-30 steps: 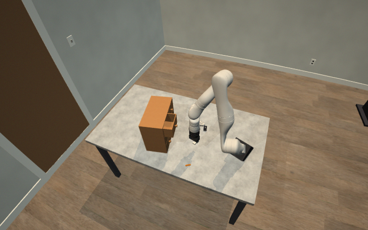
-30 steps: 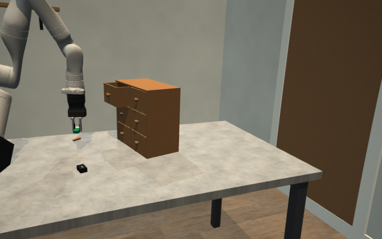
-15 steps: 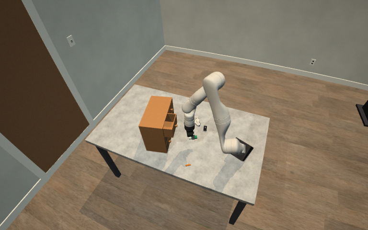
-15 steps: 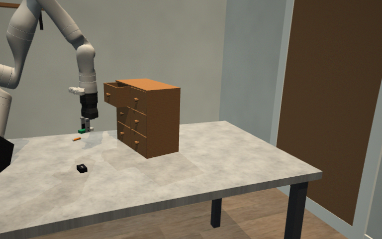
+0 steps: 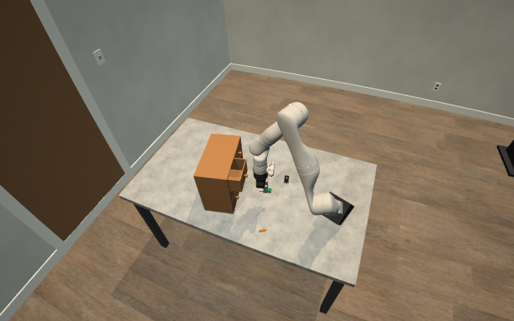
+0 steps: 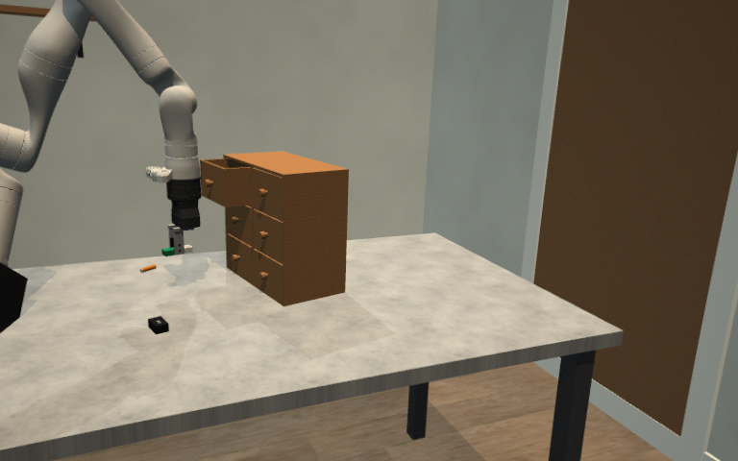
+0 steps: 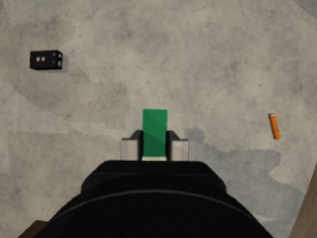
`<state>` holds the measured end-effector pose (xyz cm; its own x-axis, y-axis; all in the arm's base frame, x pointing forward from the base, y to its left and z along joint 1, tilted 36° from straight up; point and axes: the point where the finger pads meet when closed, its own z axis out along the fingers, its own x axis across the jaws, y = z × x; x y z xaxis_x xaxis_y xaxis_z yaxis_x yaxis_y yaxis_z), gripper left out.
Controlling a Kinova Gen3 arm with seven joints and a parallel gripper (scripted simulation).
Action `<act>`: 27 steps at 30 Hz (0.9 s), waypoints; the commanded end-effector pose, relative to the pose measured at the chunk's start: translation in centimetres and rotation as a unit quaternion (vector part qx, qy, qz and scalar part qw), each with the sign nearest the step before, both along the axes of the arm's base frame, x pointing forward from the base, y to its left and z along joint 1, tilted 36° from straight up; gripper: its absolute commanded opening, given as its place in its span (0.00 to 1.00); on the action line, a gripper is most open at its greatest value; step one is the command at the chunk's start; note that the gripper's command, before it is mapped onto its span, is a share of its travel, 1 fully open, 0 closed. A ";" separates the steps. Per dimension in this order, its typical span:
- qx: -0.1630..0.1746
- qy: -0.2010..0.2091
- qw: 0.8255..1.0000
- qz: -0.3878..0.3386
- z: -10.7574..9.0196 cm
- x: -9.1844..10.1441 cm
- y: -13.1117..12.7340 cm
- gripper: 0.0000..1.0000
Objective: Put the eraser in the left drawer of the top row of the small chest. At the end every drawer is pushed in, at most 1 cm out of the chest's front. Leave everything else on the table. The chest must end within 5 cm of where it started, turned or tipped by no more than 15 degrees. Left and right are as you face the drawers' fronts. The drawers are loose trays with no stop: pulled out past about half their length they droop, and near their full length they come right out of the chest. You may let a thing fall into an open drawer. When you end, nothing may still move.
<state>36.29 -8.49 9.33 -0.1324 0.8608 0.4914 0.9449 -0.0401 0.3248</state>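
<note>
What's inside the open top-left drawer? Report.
The top-left drawer shows bare bottom and walls, no object. Its rear is hidden inside the chest, so unknown.

Open drawer (image 5: 236, 185) (image 6: 226, 181) juts out (obstacle); space above it unobstructed.

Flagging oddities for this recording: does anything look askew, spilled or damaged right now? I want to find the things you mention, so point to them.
Nothing looks spilled or damaged. The top-left drawer (image 5: 236, 184) (image 6: 238, 187) juts from the chest (image 5: 217, 156) (image 6: 315, 233), but that suits the task; the gripper (image 5: 266, 188) (image 6: 177, 249) (image 7: 154, 141) holds the green-and-white eraser (image 5: 269, 190) (image 6: 168, 252) (image 7: 155, 131) above the table.
</note>
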 end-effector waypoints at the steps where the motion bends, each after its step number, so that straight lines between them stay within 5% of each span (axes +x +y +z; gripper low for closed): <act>1: 0.002 0.005 1.000 -0.002 0.1 0.0 0.1 0.45; 27: 0.004 0.006 1.000 -0.002 2.9 -1.0 -1.6 0.45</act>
<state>35.53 -9.25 11.33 -0.1274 0.8544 0.5037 0.9500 -0.0409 0.3095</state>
